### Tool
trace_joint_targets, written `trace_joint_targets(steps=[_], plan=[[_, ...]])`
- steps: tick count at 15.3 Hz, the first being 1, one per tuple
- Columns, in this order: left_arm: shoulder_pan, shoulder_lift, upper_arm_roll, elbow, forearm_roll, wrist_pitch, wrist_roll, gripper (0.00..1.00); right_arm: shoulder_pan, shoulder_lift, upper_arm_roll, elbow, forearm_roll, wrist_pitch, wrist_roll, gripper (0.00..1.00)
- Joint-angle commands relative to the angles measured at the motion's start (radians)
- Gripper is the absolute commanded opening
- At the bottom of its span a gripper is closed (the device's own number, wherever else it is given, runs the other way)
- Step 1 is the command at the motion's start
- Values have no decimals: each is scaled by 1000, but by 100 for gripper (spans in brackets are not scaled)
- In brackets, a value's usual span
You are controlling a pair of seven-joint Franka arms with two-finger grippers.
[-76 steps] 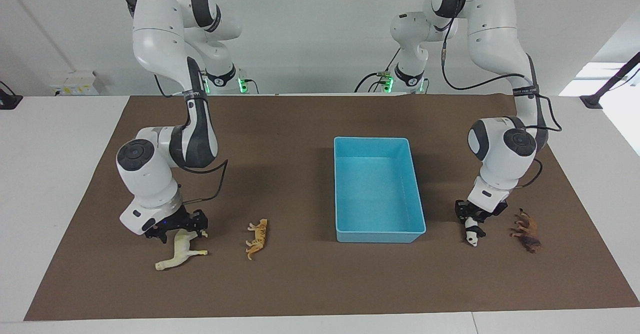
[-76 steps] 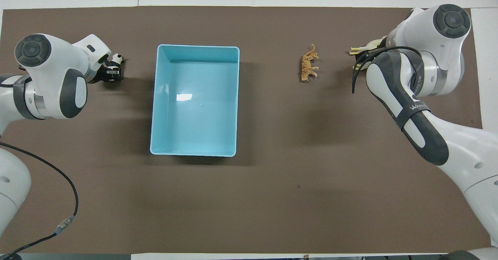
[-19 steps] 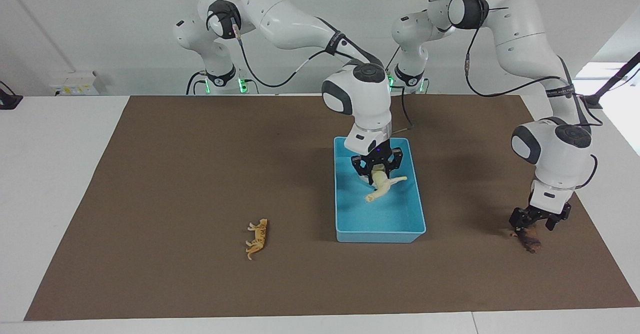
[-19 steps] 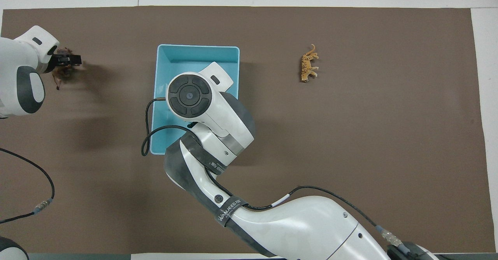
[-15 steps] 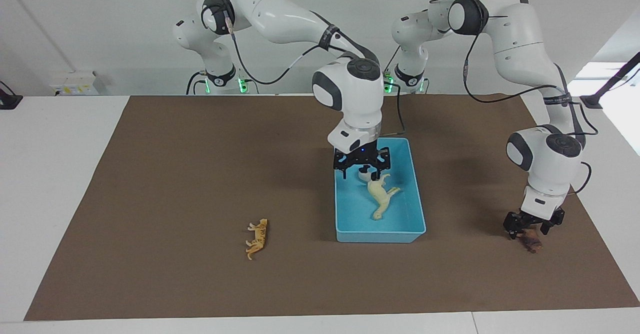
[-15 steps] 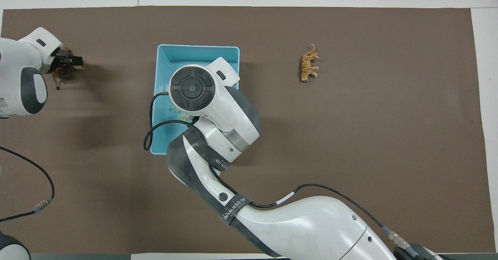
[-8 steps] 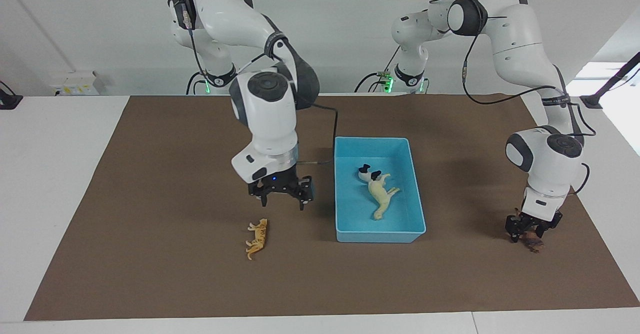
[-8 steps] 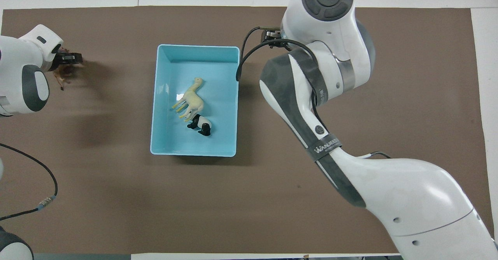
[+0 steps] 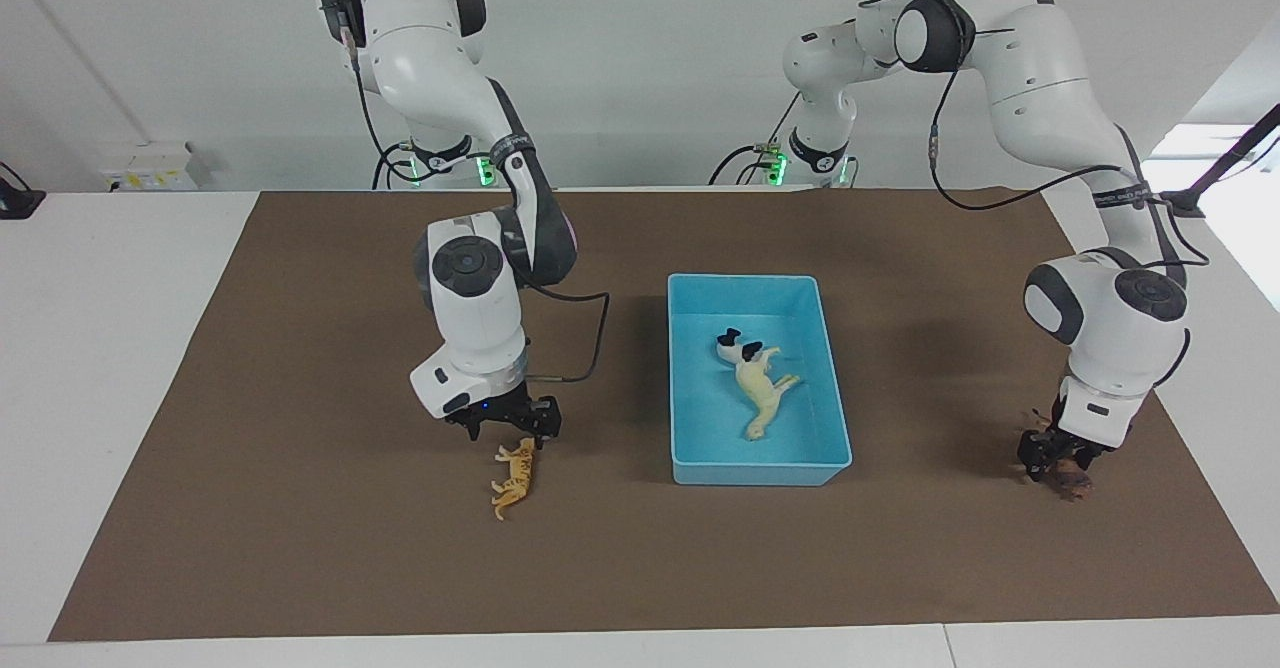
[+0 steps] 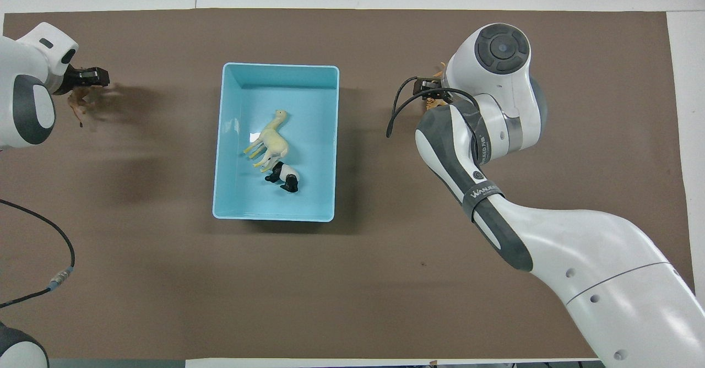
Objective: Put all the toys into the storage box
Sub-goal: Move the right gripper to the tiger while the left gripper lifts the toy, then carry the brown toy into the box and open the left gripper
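Orange tiger (image 9: 513, 477) (facing view) hidden overhead.

table (image 9: 120, 368) | brown mat (image 9: 330, 568) | storage box (image 9: 683, 473) mid-mat | tiger (image 9: 514, 478), lion (image 9: 1070, 481) flanking box, well apart

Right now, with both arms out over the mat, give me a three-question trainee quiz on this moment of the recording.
1. How many toys lie in the storage box?
2. True or false: the tiger is on the mat, outside the box.
3. Which toy is the left gripper down at? A) horse B) lion C) panda

Key:
1. Two: the horse and the panda, lying side by side.
2. True; the right gripper is over it, at the end nearer to the robots.
3. B, the lion, at the left arm's end of the table. Whether it is gripped cannot be told.
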State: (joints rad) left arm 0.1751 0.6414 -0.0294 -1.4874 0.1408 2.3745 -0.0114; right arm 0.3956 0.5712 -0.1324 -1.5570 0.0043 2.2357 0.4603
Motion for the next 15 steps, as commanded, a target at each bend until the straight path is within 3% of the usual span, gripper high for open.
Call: trace_joint_targets(steps=[1, 3, 7, 9, 12, 15], plan=[[-19, 12, -3, 117, -13, -177, -57, 0, -20, -28, 10, -54, -9, 47, -34, 100], [-66, -41, -13, 142, -21, -324, -154, 0, -20, -30, 10, -38, -9, 35, -37, 100], [-196, -235, -13, 118, -119, -547, -433, 0, -46, -24, 11, -17, -7, 45, -115, 100], [-294, -261, -17, 113, -147, -584, -598, 0, -44, 16, 11, 20, -12, 35, -134, 100], [-428, -310, -17, -3, -152, -551, -760, 0, -38, 79, 14, 90, -12, 25, -135, 100], [-521, -403, -17, -274, -175, -276, -878, 0, -35, 79, 14, 92, -12, 21, -158, 100]])
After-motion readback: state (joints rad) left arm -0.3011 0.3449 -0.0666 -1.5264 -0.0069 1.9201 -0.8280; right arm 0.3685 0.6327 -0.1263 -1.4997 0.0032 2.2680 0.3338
